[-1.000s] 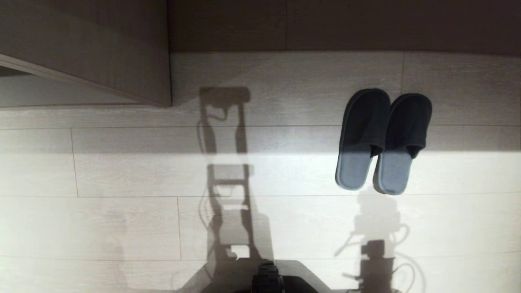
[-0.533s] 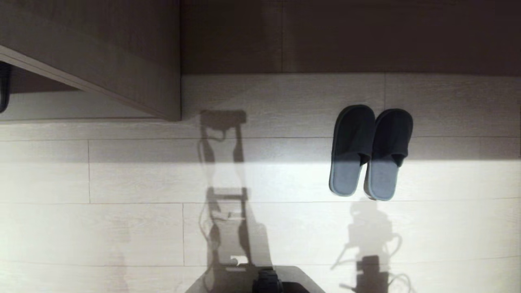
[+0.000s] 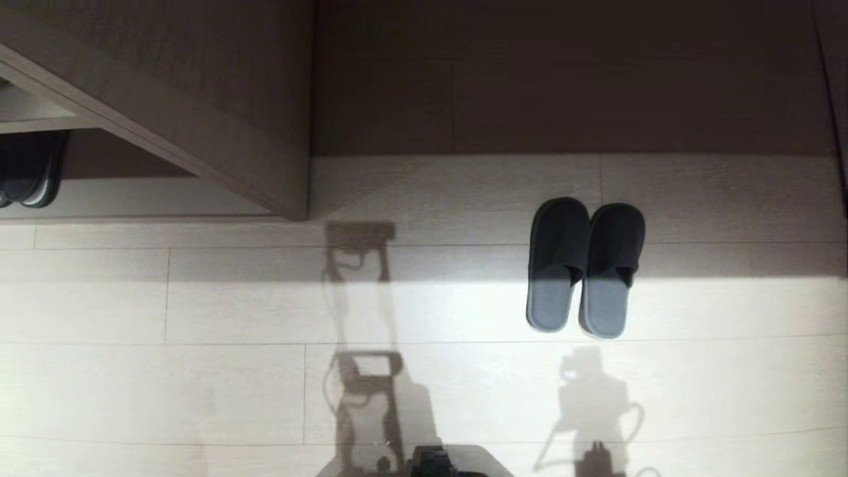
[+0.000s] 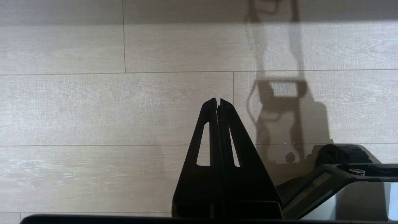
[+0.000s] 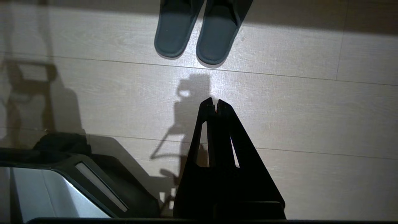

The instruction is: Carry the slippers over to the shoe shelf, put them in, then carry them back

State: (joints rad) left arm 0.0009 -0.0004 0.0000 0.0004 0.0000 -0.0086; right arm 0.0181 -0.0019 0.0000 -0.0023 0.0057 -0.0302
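Both pincers are hanging closed and empty above the floor (image 3: 199, 391), the right pincer (image 5: 216, 104) pointing toward the slippers (image 3: 585, 265) and the left pincer (image 4: 217, 102) over bare boards. Nothing of the task is yet looking done: the slippers are lying side by side, touching, toes toward the dark wall panel (image 3: 570, 79), well apart from the shoe shelf (image 3: 132, 199) at the far left. Picking up, carrying, shelving and returning all appear to be still ahead. Only the head view is showing the shelf, with another dark pair (image 3: 30, 169) sitting in its shadowed opening; the right wrist view is catching just the slippers' heels (image 5: 196, 34), and the left wrist view is showing no slippers at all.
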